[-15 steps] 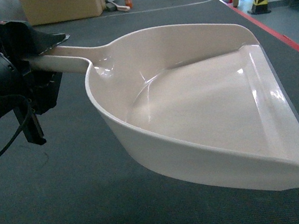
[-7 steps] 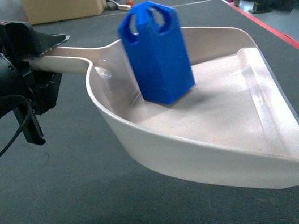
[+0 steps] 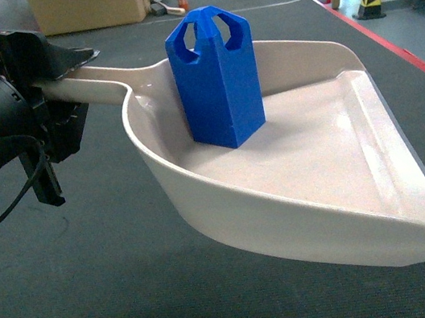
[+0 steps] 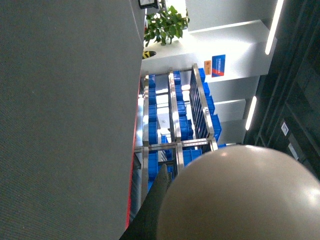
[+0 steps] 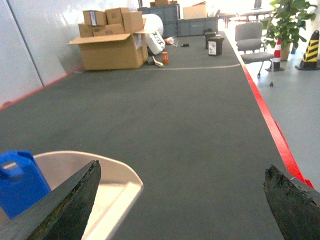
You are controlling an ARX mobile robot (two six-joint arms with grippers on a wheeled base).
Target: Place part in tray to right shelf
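Open room above part [image 3: 215,77], seemingly

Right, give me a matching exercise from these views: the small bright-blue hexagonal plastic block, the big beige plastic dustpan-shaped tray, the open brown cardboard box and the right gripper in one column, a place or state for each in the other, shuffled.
Things:
1. Small bright-blue hexagonal plastic block
2. Big beige plastic dustpan-shaped tray
3. Open brown cardboard box
4. Right gripper

Places or states:
A. held by its handle in the left gripper
B. fingers spread wide, nothing between them
C. standing upright inside the scoop
D. far back on the dark table top

Pairs: 1-C, 2-A, 3-D, 4-B
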